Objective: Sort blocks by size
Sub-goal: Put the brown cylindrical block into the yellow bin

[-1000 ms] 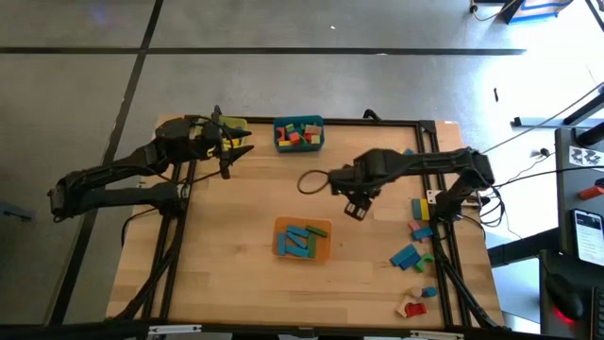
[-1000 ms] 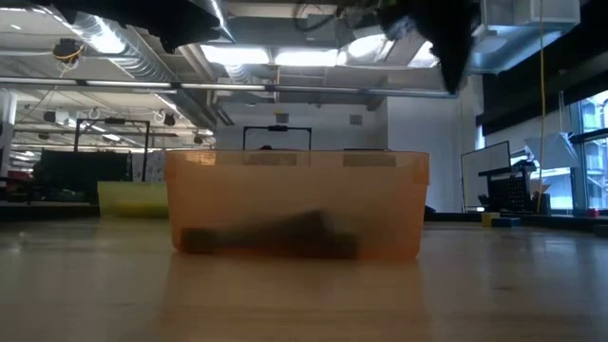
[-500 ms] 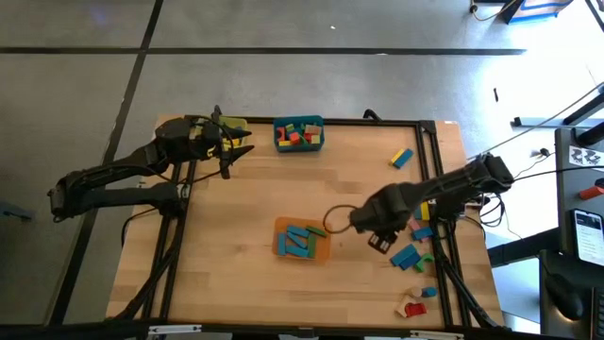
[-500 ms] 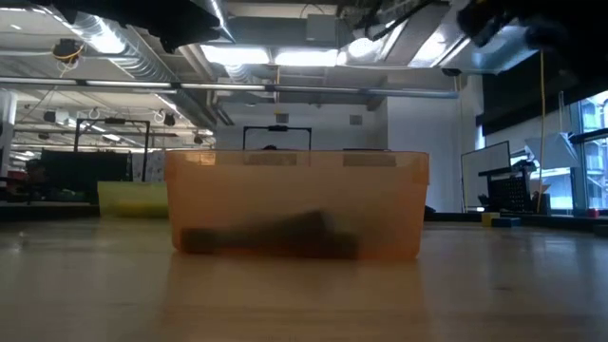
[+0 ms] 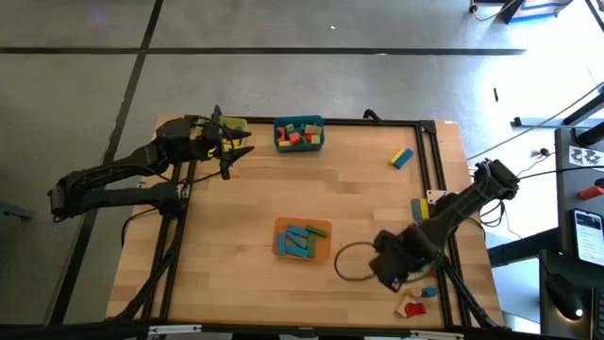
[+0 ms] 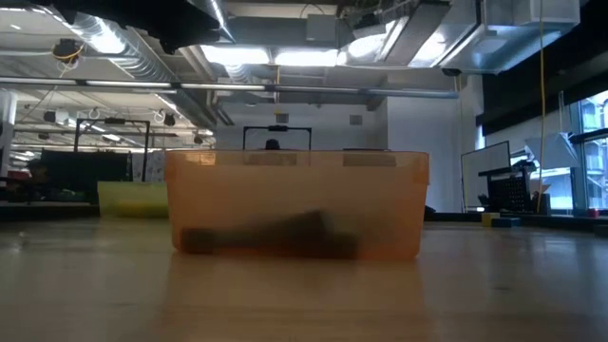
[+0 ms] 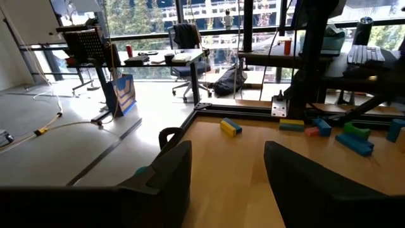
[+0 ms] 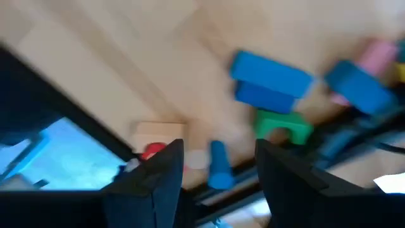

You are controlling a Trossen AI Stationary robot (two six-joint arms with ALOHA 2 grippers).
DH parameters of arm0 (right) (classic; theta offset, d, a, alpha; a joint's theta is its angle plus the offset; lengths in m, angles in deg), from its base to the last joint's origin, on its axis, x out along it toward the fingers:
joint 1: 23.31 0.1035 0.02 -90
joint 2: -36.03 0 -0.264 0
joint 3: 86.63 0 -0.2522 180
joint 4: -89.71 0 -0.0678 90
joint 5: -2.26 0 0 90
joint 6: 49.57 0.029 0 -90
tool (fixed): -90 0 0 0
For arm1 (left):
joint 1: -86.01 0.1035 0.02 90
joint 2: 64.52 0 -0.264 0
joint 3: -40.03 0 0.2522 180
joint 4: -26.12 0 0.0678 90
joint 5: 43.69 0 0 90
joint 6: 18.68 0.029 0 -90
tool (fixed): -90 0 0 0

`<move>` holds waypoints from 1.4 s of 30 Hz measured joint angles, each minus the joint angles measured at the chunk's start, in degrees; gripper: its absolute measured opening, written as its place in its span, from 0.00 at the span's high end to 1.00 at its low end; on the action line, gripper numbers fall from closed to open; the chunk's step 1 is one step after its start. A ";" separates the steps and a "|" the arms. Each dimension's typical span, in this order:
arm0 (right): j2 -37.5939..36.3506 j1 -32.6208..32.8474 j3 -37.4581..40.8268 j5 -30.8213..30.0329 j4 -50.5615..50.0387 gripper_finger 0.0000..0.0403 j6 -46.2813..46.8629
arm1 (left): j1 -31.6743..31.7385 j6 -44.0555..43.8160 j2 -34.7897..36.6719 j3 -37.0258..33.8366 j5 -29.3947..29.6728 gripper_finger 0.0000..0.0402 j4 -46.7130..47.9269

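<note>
Right tool [image 5: 393, 274] had swung from mid-desk, past the orange bin [image 5: 303, 240], to the desk's [image 5: 236, 217] near right corner, and hung empty with fingers parted over the loose blocks [image 5: 415, 300], likely lining up the next pick. In its wrist view a blue block [image 8: 271, 81] and a green arch [image 8: 283, 125] lay just ahead of the fingers [image 8: 155, 174]. Left tool [image 5: 229, 144] had not moved, parked by the yellow bin [image 5: 233, 124] at the far left edge, fingers parted, empty. Sorted blocks sat in the orange bin and the teal bin [image 5: 299, 133]; a yellow-blue block [image 5: 402, 157] lay alone far right.
</note>
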 joint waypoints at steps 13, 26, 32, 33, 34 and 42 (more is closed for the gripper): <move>0.02 10.85 10.08 10.95 16.54 0.38 28.40 | 0.00 -1.11 0.00 0.00 0.00 0.55 -0.03; 0.04 11.24 17.79 11.16 25.27 0.22 28.49 | 0.00 -1.09 0.00 0.00 -0.02 0.55 -0.03; 0.04 11.24 21.23 12.51 26.84 0.25 28.56 | -0.01 -1.09 0.00 0.00 0.00 0.55 -0.05; 0.04 11.24 21.63 12.98 26.84 0.26 28.59 | -0.01 -1.09 0.00 0.00 0.00 0.55 -0.04; 0.04 11.24 21.98 13.10 26.81 0.27 28.67 | -0.02 -1.09 0.00 0.00 0.00 0.55 -0.07; 0.04 11.20 25.60 14.36 30.42 0.33 29.34 | 0.00 -1.09 0.00 0.00 0.00 0.55 -0.05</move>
